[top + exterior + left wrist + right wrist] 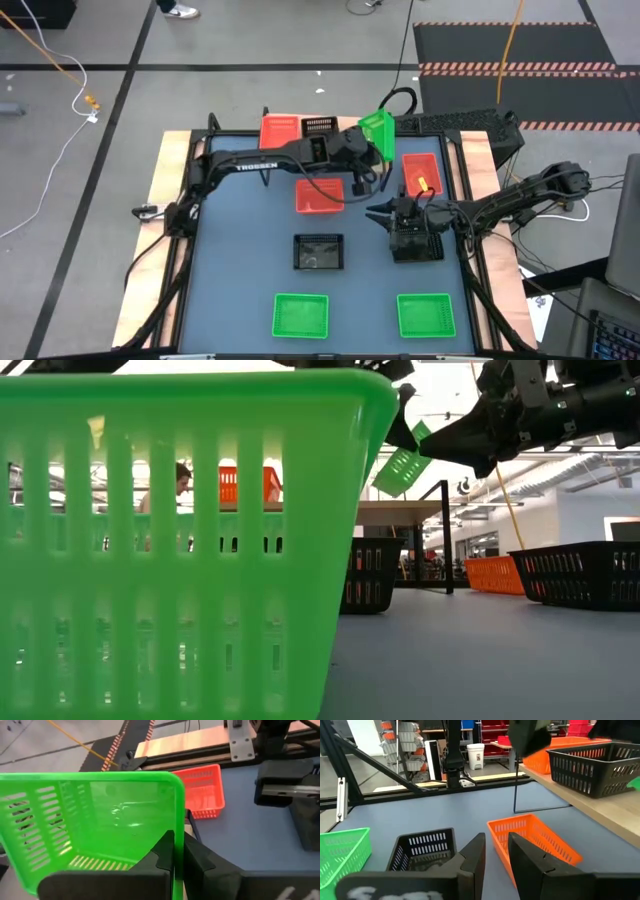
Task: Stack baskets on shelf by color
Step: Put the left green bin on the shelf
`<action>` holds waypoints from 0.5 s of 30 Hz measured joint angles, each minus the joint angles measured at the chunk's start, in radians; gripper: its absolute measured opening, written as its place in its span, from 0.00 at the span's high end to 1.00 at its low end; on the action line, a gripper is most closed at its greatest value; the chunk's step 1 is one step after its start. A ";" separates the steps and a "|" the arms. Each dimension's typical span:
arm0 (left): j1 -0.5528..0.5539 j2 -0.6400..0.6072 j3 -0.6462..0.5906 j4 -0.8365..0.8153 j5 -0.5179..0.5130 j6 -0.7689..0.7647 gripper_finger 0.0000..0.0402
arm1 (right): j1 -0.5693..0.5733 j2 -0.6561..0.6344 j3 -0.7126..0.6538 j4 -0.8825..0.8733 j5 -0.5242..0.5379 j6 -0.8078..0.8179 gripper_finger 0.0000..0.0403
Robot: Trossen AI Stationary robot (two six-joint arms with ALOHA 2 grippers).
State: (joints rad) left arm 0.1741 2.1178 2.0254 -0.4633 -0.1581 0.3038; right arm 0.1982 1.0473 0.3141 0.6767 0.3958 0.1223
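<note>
High view: blue worktop [250, 230] with wood margins; at its far edge the light-wood shelf [345, 130] carries a red basket [279, 129] and a black basket [319, 127] side by side. Left arm stretched across toward the far edge, left gripper [374, 143] clamped on the rim of a green basket [379, 128], held tilted in the air over the shelf's right part. On the worktop: a red basket [320, 194] near the middle, another red one [421, 173] toward the right edge, a black basket [319, 251] centre, two green baskets [300, 315] [425, 314] along the near edge. Right arm bent in from the right edge, right gripper [381, 214] raised beside a black basket [414, 243]. Low view: slotted green plastic wall fills the foreground; the lifted green basket hangs tilted above the shelf. Left wrist view: fingers [165, 855] pinched on the thin green rim, glossy slotted walls. Right wrist view: fingers [475, 855] partly apart, holding nothing, above a black mesh basket and a red one.
</note>
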 joint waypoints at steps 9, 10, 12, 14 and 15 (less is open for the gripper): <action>-0.003 0.005 0.001 -0.013 0.000 -0.016 0.95 | 0.000 0.000 0.000 0.004 0.000 0.003 0.80; -0.003 0.005 0.001 -0.013 0.000 -0.017 0.95 | 0.000 0.000 0.000 0.004 0.000 0.003 0.80; -0.003 0.005 0.001 -0.015 0.000 -0.018 0.96 | 0.000 0.000 0.000 0.004 0.000 0.003 0.80; -0.003 0.005 0.001 -0.018 0.000 -0.018 0.98 | 0.000 0.000 0.000 0.004 0.000 0.003 0.80; -0.003 0.005 0.001 -0.018 0.000 -0.019 0.98 | 0.000 0.000 0.000 0.004 0.000 0.003 0.80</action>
State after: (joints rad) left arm 0.1715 2.1223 2.0266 -0.4808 -0.1585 0.2850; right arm 0.1981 1.0473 0.3141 0.6807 0.3960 0.1257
